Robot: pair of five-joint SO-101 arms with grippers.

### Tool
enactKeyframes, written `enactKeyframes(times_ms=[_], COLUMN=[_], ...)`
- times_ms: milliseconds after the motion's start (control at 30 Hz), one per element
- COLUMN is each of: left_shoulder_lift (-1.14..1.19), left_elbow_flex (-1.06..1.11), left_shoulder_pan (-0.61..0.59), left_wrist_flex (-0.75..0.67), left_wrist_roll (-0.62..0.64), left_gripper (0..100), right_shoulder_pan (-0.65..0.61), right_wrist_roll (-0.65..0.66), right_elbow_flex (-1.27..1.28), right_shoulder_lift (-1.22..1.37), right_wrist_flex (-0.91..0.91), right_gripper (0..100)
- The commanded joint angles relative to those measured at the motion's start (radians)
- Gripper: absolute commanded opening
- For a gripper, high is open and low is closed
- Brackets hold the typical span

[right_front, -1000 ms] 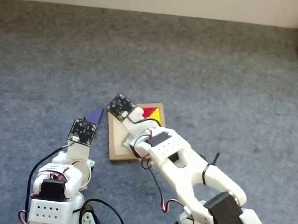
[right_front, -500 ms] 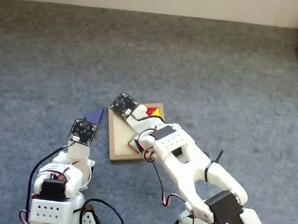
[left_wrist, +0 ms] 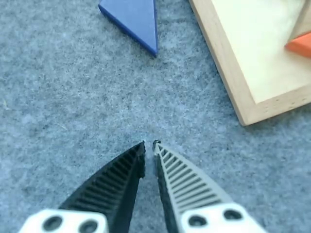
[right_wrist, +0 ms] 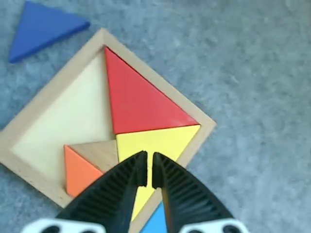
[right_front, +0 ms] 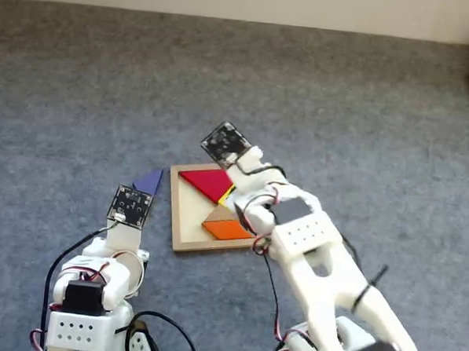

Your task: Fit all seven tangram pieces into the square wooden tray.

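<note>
Your right tool [right_wrist: 146,167], narrow and empty above the yellow triangle [right_wrist: 165,138] in the tray [right_wrist: 52,82], could knock seated pieces askew if lowered; your left tool [left_wrist: 149,145], equally narrow, may shove the blue triangle [left_wrist: 136,17].

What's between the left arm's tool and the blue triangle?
Just bare grey carpet. In the left wrist view, the stretch from the left tool to the blue triangle holds no other piece.
</note>
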Motion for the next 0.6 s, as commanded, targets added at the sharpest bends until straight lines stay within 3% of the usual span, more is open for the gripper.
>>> enactKeyframes(times_ms=[0,100,300,567], left_shoulder_lift=[-0.042,-0.042,-0.042,-0.042], left_elbow_flex=[0.021,0.021,0.021,0.021], left_shoulder_pan=[-0.001,-0.001,-0.001,0.097], left_wrist_flex=[0.003,0.003,0.003,0.003], left_wrist_roll=[0.0,0.0,0.0,0.0], left_gripper=[5,5,5,5], right_shoulder_pan=[0.058,0.104,0.171,0.186], right_wrist_roll=[0.003,-0.009,-0.186,0.0], right_elbow_flex=[0.012,0.01,-0.045,-0.042], right_shoulder_lift=[-0.107,-0.116,-0.113,-0.113], right_wrist_flex=[0.028,0.151,0.315,0.449], right_gripper=[3.4,3.4,4.7,27.6])
